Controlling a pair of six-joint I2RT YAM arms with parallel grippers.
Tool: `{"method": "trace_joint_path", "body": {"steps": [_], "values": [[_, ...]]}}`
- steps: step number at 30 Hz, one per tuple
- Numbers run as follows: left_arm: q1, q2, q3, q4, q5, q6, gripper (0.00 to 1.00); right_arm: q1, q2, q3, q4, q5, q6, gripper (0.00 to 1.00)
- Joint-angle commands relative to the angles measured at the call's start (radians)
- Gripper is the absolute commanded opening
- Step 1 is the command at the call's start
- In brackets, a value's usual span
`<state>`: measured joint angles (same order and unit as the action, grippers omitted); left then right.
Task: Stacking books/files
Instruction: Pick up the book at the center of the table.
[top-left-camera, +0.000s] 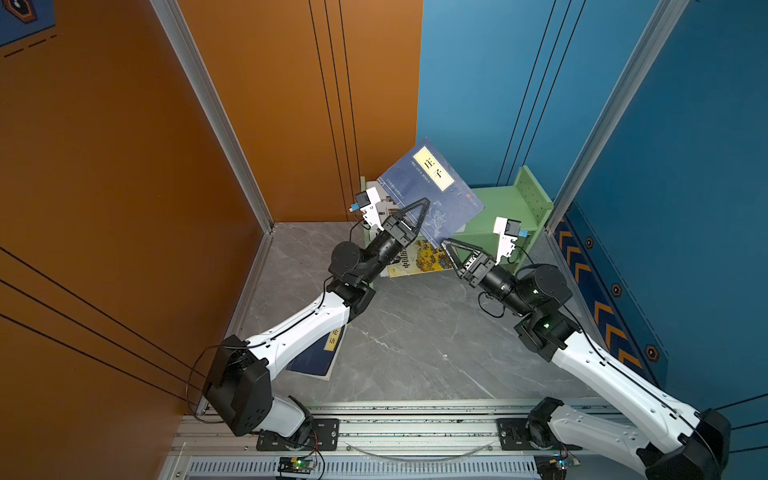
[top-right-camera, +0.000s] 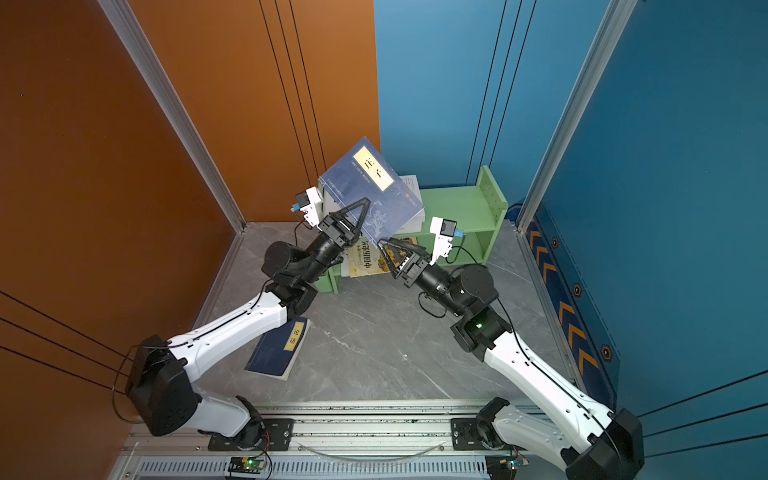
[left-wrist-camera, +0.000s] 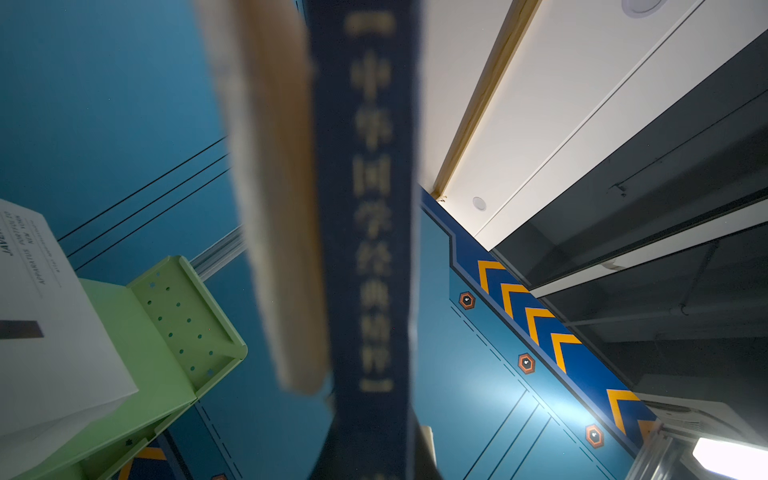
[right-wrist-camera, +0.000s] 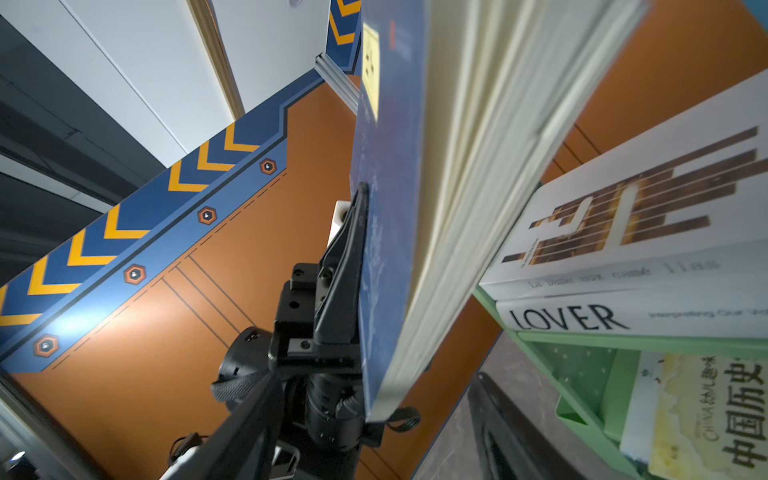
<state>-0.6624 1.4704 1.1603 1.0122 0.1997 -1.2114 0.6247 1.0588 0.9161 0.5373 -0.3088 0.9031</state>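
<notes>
Both top views look steeply down from high above the aluminium base rail (top-left-camera: 395, 419) at six o'clock toward the corner at twelve, sharing the grey marbled tabletop (top-right-camera: 374, 353) and pale-green shelf unit (top-left-camera: 503, 203). Both wrist cameras tilt upward, close against the raised navy yellow-labelled book (left-wrist-camera: 365, 208), left at its spine, right at its pages; both catch that shelf.

Left claw (right-wrist-camera: 365, 195) grips navy book (right-wrist-camera: 388, 137) (pages fanning).
</notes>
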Motion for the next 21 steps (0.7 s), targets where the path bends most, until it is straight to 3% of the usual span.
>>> {"method": "trace_joint_path", "body": {"steps": [1,6,18,21], "values": [[-0.006,0.005,0.001,0.144,-0.014,-0.049,0.00,-0.004,0.031,0.034,0.061,0.068,0.029,0.65],[-0.011,0.022,-0.014,0.184,-0.034,-0.069,0.00,-0.003,0.050,0.030,0.105,0.117,0.066,0.51],[-0.035,0.082,0.021,0.226,-0.050,-0.111,0.02,0.004,0.099,0.065,0.168,0.120,0.100,0.39],[-0.042,0.085,0.018,0.233,-0.060,-0.118,0.02,0.014,0.103,0.070,0.167,0.123,0.101,0.30]]}}
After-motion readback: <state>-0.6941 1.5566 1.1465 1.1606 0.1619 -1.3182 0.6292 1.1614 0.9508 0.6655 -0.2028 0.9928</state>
